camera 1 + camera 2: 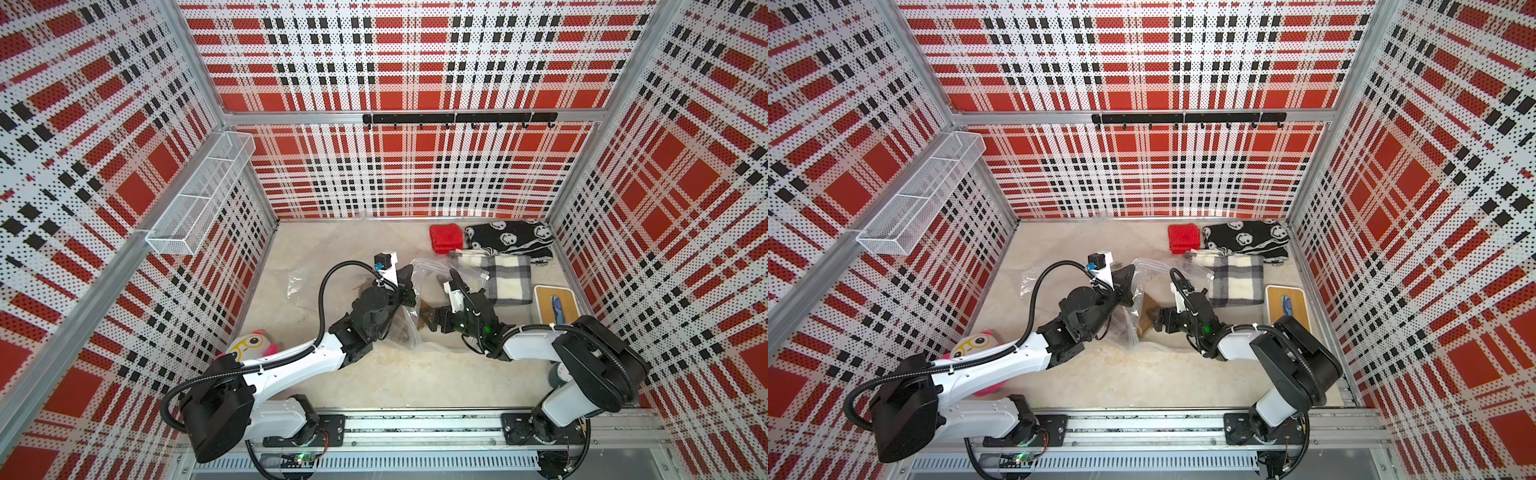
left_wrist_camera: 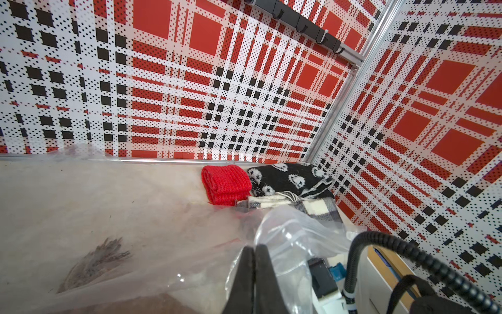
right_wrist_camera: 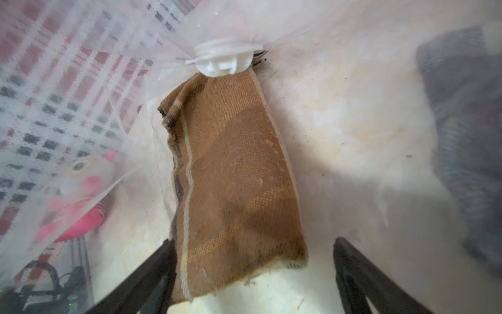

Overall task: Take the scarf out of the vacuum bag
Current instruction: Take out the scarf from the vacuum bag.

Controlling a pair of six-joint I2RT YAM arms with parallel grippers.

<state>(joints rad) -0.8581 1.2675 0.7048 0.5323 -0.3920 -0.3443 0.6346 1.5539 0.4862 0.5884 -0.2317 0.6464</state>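
The clear vacuum bag (image 1: 430, 268) (image 1: 1152, 268) lies crumpled mid-table between both arms. My left gripper (image 1: 406, 273) (image 2: 254, 248) is shut on a fold of the vacuum bag (image 2: 288, 233) and holds its edge up. The brown woven scarf (image 1: 424, 318) (image 1: 1147, 319) lies inside. In the right wrist view the scarf (image 3: 236, 176) stretches from the round white valve (image 3: 222, 58) towards me. My right gripper (image 1: 432, 320) (image 3: 254, 242) is open inside the bag, jaws wide on either side of the scarf's near end, one finger (image 3: 163, 252) against its edge.
At the back right lie a red knit piece (image 1: 445, 238), a black-and-white patterned cloth (image 1: 509, 239) and a checked blanket (image 1: 505, 278). A wooden board (image 1: 555, 305) sits at the right wall. A plush toy (image 1: 251, 345) lies near left, a wire basket (image 1: 199, 195) hangs above.
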